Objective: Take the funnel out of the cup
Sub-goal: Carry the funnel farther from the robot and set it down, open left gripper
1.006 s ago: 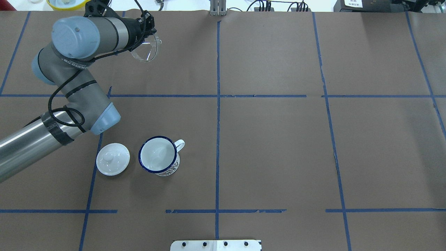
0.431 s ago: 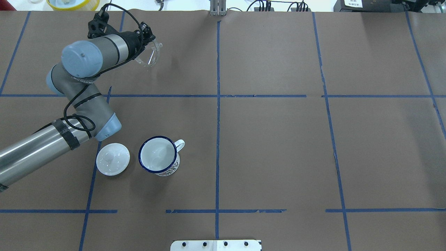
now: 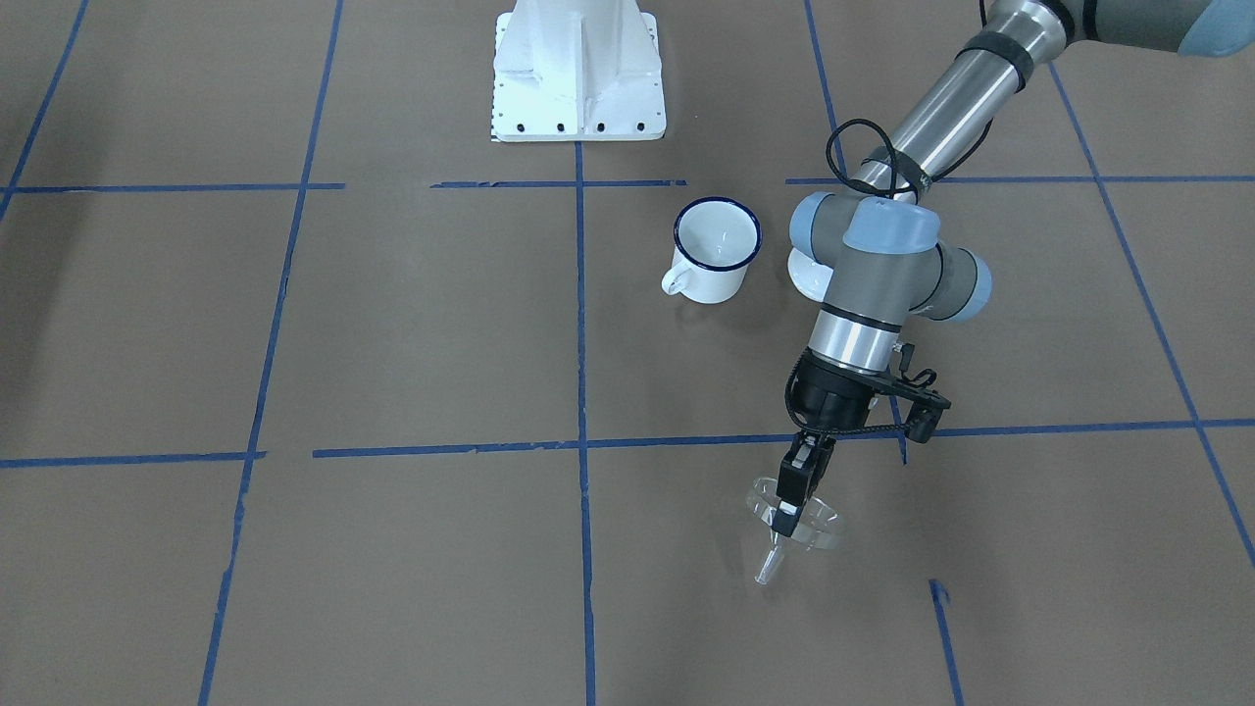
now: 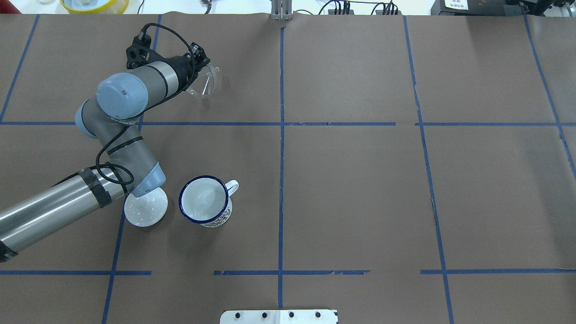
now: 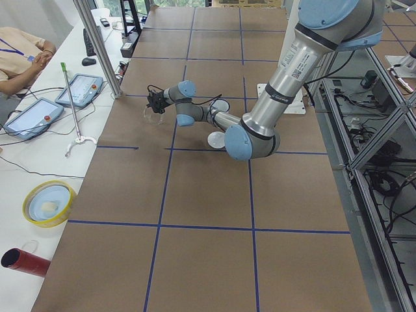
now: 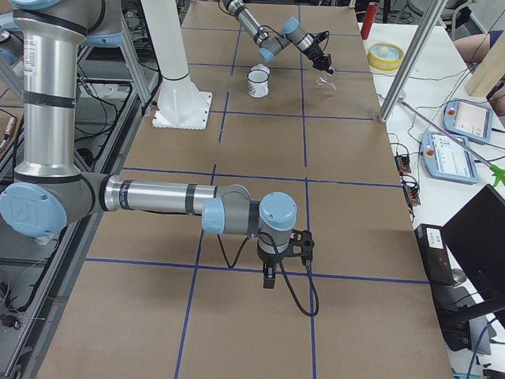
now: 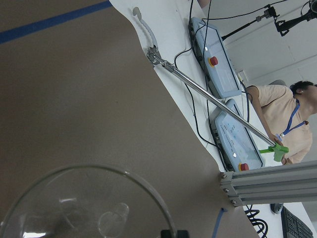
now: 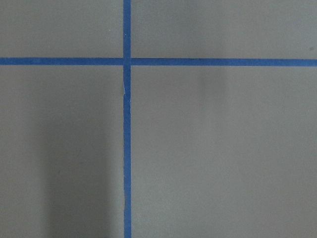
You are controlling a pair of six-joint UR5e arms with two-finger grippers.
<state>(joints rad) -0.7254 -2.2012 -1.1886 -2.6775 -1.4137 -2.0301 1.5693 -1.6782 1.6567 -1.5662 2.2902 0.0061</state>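
Clear plastic funnel (image 3: 796,527), lower centre-right, rim clenched in left gripper (image 3: 785,512) jaws, well apart from white enamel blue-rimmed cup (image 3: 719,277): lower gently onto brown surface (image 3: 392,324) before releasing; right gripper (image 6: 269,278) jaws: cannot tell.

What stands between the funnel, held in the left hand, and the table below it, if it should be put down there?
Nothing visible does. The left hand holds the funnel by its rim over bare brown paper; the cup and the white lid stand well apart, nearer the robot.

Funnel (image 4: 203,84) well apart from cup (image 4: 202,200)
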